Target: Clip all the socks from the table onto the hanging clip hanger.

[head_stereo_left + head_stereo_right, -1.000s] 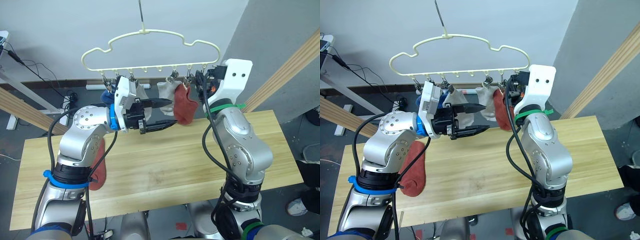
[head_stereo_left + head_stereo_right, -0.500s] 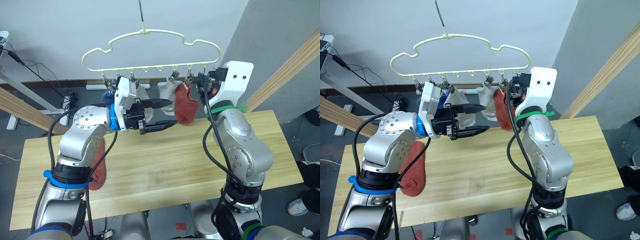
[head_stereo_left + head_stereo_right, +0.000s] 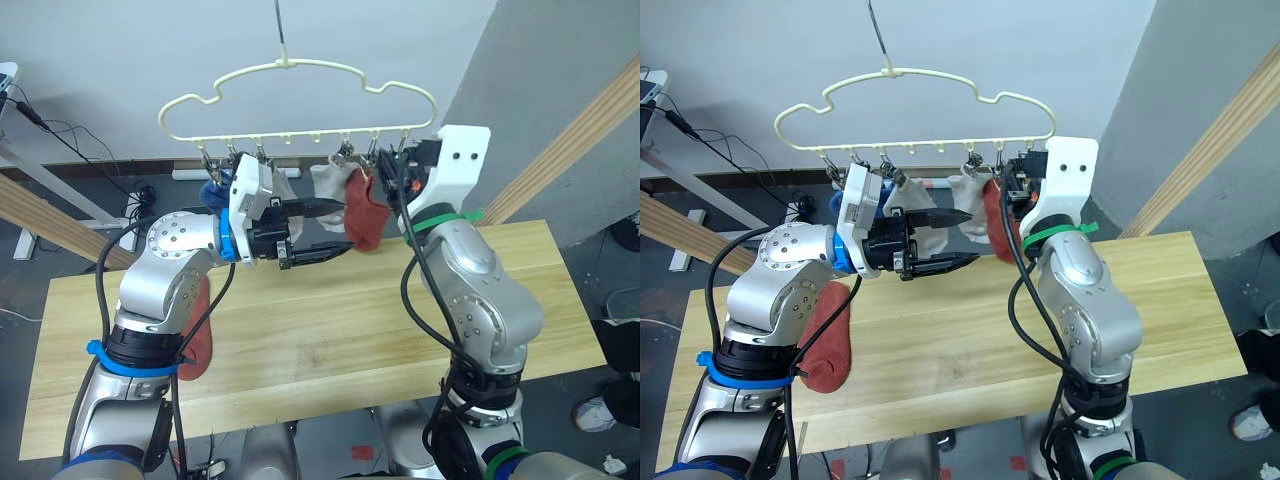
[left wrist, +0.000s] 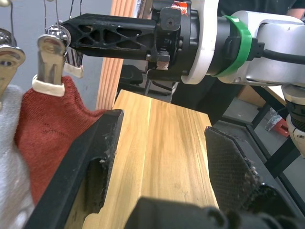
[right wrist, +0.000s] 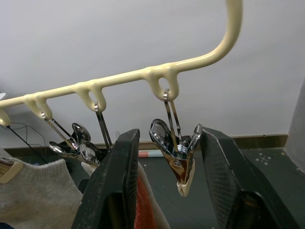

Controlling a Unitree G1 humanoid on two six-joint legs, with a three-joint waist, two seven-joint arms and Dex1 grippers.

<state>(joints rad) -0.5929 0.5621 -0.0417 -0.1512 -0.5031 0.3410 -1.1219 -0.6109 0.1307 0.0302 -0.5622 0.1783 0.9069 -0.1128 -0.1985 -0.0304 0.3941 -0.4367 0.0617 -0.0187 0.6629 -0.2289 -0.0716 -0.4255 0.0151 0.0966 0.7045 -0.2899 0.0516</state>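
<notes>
Right gripper [image 5: 164,191] is up at the hanger [image 3: 300,95], fingers spread, with the end clip [image 5: 177,157] hanging between them, not pinched as far as I can see. That clip is empty. Left gripper [image 3: 325,228] sits just below the clip row, fingers apart, holding nothing. Hanger holds a red sock [image 3: 364,215] next to the end clip, a grey sock [image 3: 328,182] beside it, another grey one [image 3: 283,187] behind my left wrist, and something blue [image 3: 213,192] at the far left, mostly hidden, so I can't count it. One red sock [image 3: 199,335] lies on the tabletop [image 3: 330,340], partly under my left arm. In the left wrist view the hung red sock [image 4: 45,129] is held at its cuff by a cream-tipped clip [image 4: 49,59]. Judgement: the socks are light, soft and limp, they'll sag and fold wherever I take them, low slip risk in rubbery pads. Best hold is the cuff edge, pinched flat so a short lip sticks out for the clip to bite. The clip is stiff sprung metal on a loose wire link, and the hanger swings on its hook, so squeezing the clip's upper ends will push it around; go slow and square. Likely next: right closes on the clip.
</notes>
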